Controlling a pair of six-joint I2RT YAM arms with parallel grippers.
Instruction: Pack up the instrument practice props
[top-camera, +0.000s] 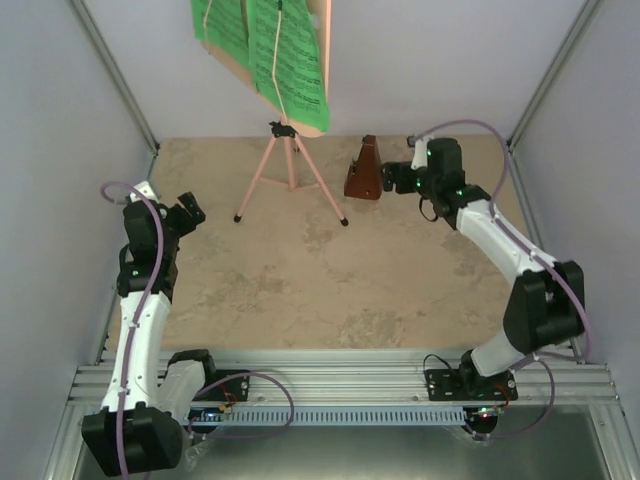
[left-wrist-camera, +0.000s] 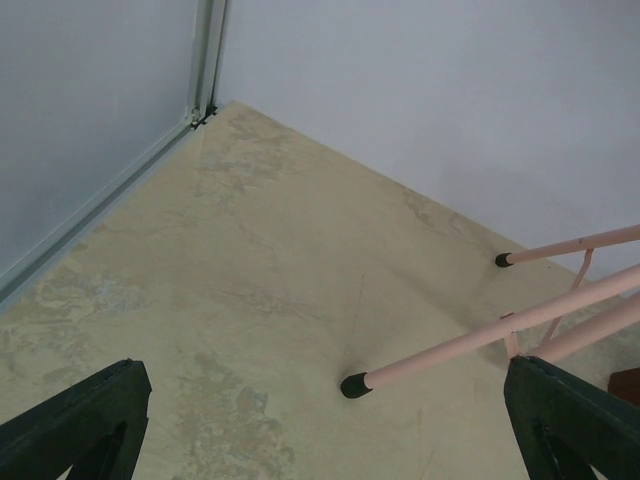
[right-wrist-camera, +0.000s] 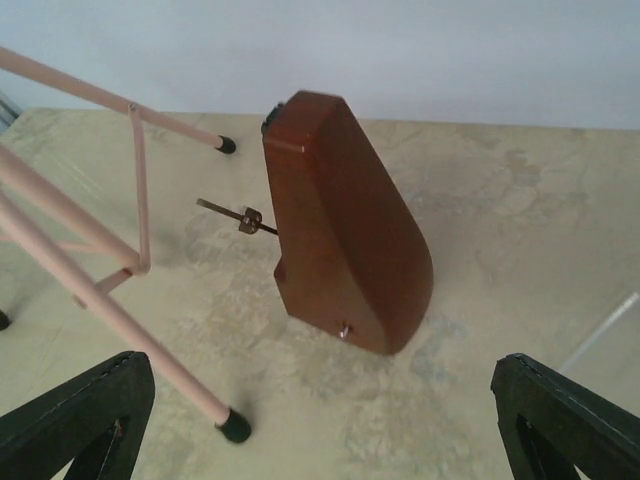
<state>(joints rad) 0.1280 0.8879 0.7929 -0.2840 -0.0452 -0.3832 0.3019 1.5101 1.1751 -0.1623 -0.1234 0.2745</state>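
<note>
- Right end effector (right-wrist-camera: 320, 415): fingers spread wide, empty, facing the metronome (right-wrist-camera: 340, 225) at frame centre.
- Best approach: advance level, straddle the tapered body high, and avoid the music stand (right-wrist-camera: 165, 352) leg at lower left.

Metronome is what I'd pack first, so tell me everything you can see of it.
The metronome is a small brown pyramid, glossy like polished wood, narrow at the top. It stands upright on the table, beside the pink stand's legs but apart from them. A thin metal rod with a small weight juts from the side facing the stand; a small knob shows low down. Nothing grips it.
</note>
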